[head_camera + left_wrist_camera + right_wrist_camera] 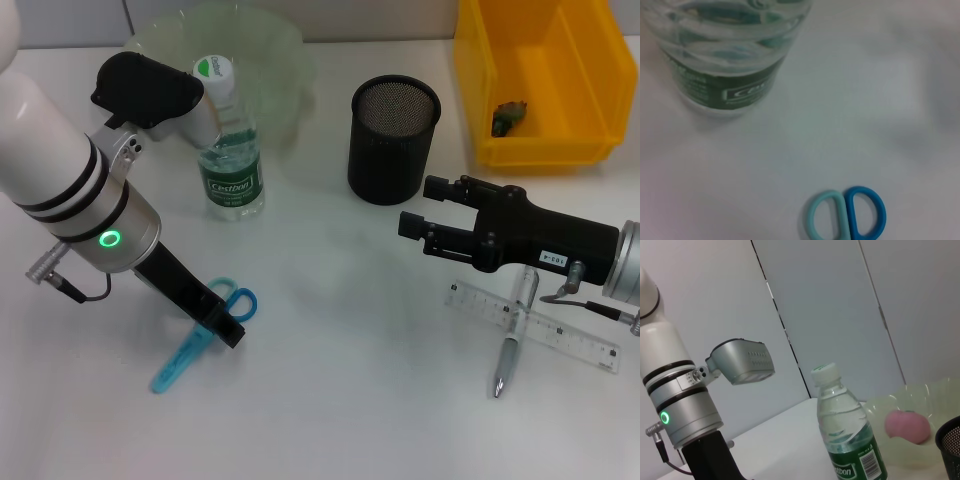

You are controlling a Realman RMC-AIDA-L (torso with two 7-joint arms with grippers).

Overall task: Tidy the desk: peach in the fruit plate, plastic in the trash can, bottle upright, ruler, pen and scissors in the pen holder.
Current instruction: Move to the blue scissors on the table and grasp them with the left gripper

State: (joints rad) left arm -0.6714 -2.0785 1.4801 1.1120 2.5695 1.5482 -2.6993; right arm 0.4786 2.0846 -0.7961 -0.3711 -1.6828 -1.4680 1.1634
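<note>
Left end effector [222, 326] is hovering right over the scissors [196, 347], finger state unclear; they're looking light, stiff, flat on the bench [340, 400], so I'd be gripping near the handles.

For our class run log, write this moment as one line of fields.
left gripper: over scissors | right gripper: above ruler, pen | bottle: upright | peach: in plate
</note>
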